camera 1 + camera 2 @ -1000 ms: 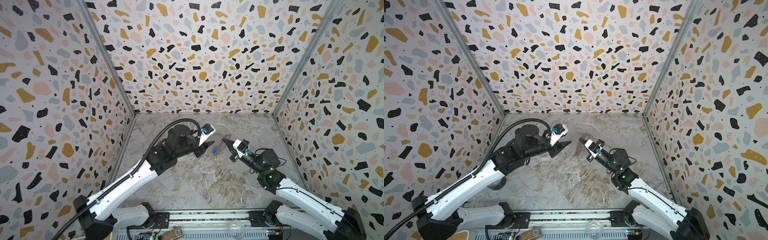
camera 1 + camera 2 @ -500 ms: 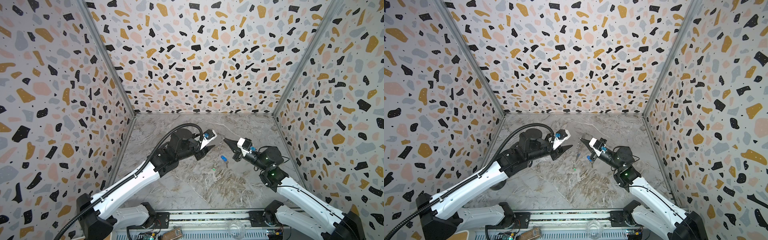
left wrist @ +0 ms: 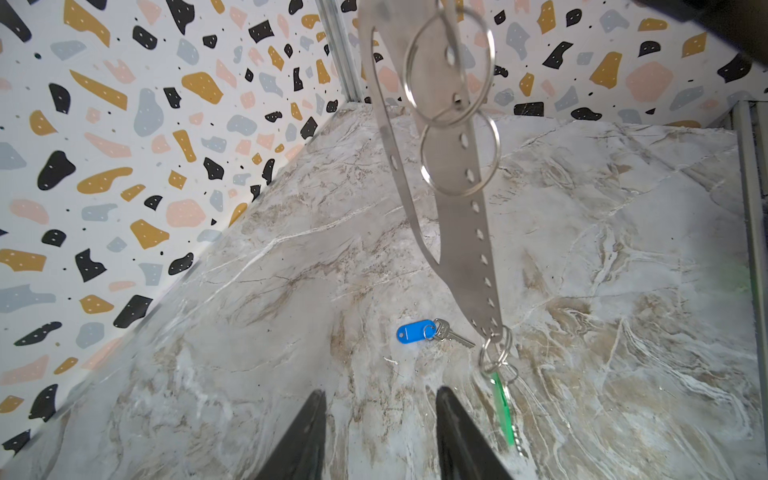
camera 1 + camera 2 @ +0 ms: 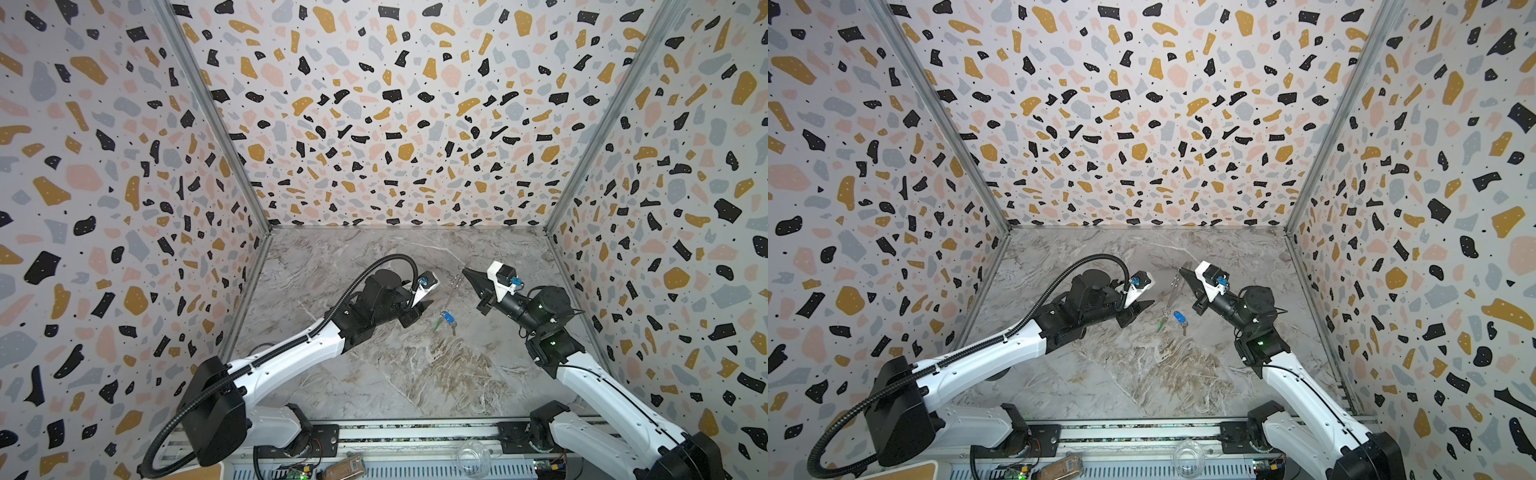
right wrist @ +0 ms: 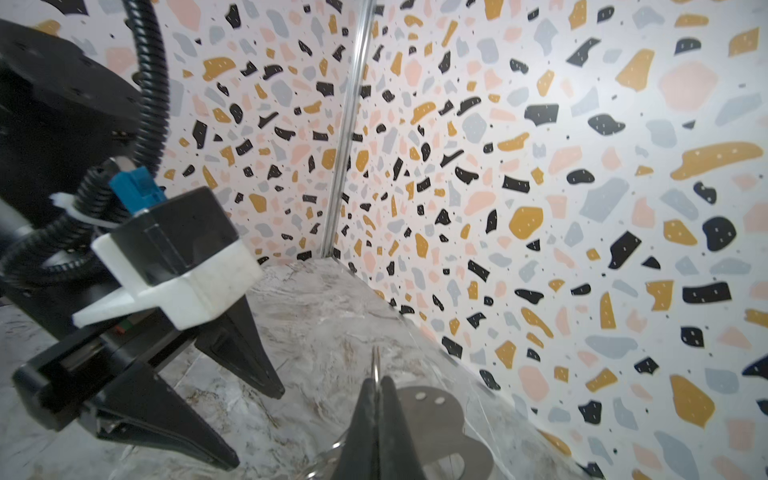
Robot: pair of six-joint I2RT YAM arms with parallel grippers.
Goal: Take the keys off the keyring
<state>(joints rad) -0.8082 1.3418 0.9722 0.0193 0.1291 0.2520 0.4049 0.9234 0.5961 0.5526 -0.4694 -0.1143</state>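
The right gripper is pinched tight on the top end of the keyring, a flat metal strap with a row of holes. The keyring hangs down from that grip at a slant, above the table. Two large rings are threaded loosely on its upper part. At its lower end sit the small rings, and the key with the green tag dangles from them, edge-on in the left wrist view. I cannot tell whether its tip touches the table.

The key with the blue tag lies flat on the table just beside the keyring's lower end. Its blade points toward the small rings and looks apart from them.

The left gripper is near the keyring's lower end, on the side away from the right gripper. Its jaws are partly spread and hold nothing.
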